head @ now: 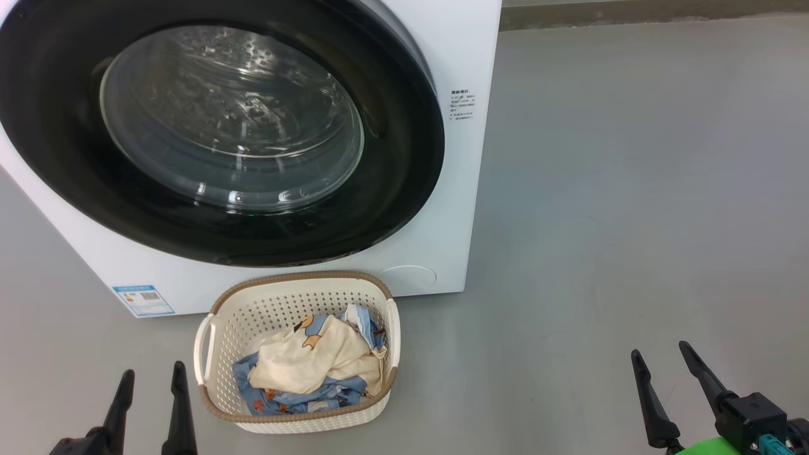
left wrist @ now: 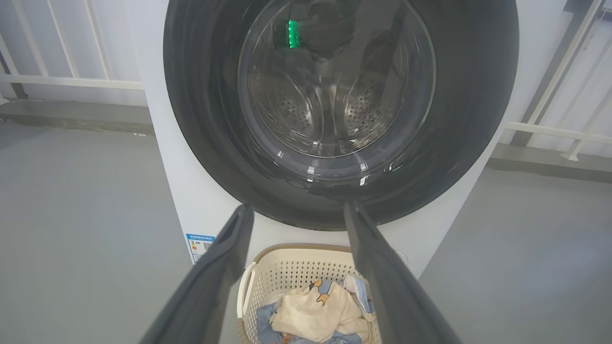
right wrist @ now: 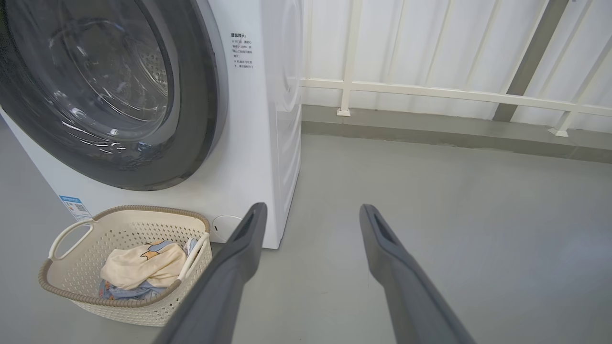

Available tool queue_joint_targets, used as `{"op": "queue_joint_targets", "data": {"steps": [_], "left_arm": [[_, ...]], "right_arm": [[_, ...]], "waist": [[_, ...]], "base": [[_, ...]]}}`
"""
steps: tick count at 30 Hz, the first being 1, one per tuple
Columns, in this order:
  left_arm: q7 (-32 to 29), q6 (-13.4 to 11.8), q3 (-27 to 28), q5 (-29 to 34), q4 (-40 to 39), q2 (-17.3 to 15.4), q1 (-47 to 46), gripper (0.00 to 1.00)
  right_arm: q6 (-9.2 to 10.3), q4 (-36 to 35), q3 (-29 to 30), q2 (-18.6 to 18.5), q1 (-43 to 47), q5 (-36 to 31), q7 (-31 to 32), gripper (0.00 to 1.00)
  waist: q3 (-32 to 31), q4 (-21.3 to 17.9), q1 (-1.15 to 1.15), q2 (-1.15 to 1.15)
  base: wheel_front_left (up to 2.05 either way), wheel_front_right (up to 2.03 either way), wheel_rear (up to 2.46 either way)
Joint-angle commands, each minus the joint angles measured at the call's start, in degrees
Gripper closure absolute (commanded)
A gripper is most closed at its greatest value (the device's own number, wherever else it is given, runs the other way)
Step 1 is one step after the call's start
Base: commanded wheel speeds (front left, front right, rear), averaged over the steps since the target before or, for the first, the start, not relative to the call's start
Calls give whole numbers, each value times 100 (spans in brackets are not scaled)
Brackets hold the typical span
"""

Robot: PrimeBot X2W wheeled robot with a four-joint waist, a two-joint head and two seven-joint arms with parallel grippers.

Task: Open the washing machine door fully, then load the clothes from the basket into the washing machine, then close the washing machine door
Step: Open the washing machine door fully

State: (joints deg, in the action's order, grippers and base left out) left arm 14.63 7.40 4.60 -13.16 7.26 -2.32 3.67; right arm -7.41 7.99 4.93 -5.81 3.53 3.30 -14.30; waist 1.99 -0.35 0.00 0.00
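The big white washing machine (head: 452, 208) stands on the grey floor (head: 632, 189), and its door (head: 404, 183) is shut flat against the front, so by my read we are at the very first step: nothing opened, nothing loaded. Through the glass bowl the perforated steel drum (left wrist: 358, 110) shows, and I can make out no cloth in there. Down at the foot of the machine, just below the door's lower rim and close against the white front panel, sits the basket (head: 278, 303), upright. The clothes (head: 316, 360) are all bundled inside it, a cream-yellow piece on top and blue print peeking out underneath and at the sides. The left gripper (head: 154, 370) hovers well back from and above the basket, fingers spread wide, holding nothing. The right gripper (head: 659, 349) waits well apart over bare floor, jaws equally wide, also with nothing in them. The next move calls for one arm to rise to the door's rim and find a catch; where that catch lies, I cannot tell from here.
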Motion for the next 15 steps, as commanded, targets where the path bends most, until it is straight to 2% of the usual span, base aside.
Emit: {"op": "queue_joint_targets", "data": {"steps": [1,7,9,10,15], "left_arm": [[37,9,193,-87,-101,-57,-173,0],[37,9,183,-123,-89,-56,-176,0],[37,9,182,-135,-85,-56,-176,0],[37,9,181,-139,-85,-56,-176,0],[37,9,186,-152,-93,-56,-163,0]], "right_arm": [[-8,-163,-95,-68,-125,63,-70,0],[-8,-174,-104,-70,-125,83,-70,0],[-8,-181,-155,-102,-123,87,-70,78],[-8,-191,-199,-123,-124,101,-70,100],[-8,-222,-262,-165,-120,131,-70,100]], "waist": [[-2,4,0,0],[-9,22,0,0],[-14,32,0,0],[-16,35,0,0],[-24,37,0,0]], "base": [[0,0,0],[0,0,0],[0,0,0],[0,0,0],[0,0,0]]}}
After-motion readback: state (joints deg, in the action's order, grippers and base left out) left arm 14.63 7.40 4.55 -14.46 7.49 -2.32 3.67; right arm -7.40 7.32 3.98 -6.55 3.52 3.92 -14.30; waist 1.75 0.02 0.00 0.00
